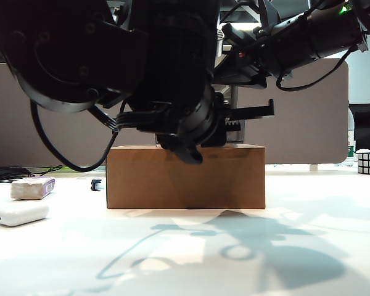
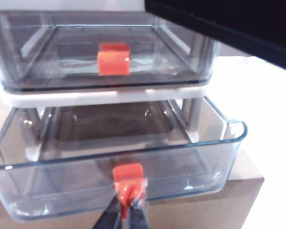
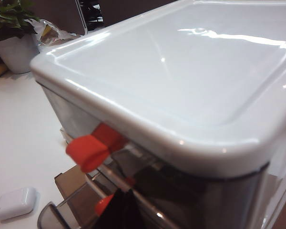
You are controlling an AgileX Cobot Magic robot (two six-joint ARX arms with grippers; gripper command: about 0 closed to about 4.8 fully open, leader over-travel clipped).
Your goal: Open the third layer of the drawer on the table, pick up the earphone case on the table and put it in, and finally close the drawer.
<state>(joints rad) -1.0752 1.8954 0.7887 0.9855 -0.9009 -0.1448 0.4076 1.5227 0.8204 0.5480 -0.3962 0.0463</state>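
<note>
The drawer point(image 3: 181, 86) sits on a cardboard box point(image 1: 185, 177). The left gripper point(image 2: 126, 210) is pinched shut on the red-orange handle point(image 2: 128, 179) of the third layer point(image 2: 109, 157), pulled partly out. The right gripper is beside the unit, level with the top layer. Next: release, then fetch the earphone case point(image 1: 21, 213) on the white table point(image 1: 191, 259).

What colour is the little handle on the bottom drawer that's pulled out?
Red-orange. The handle on the third layer shows best in the left wrist view.
</note>
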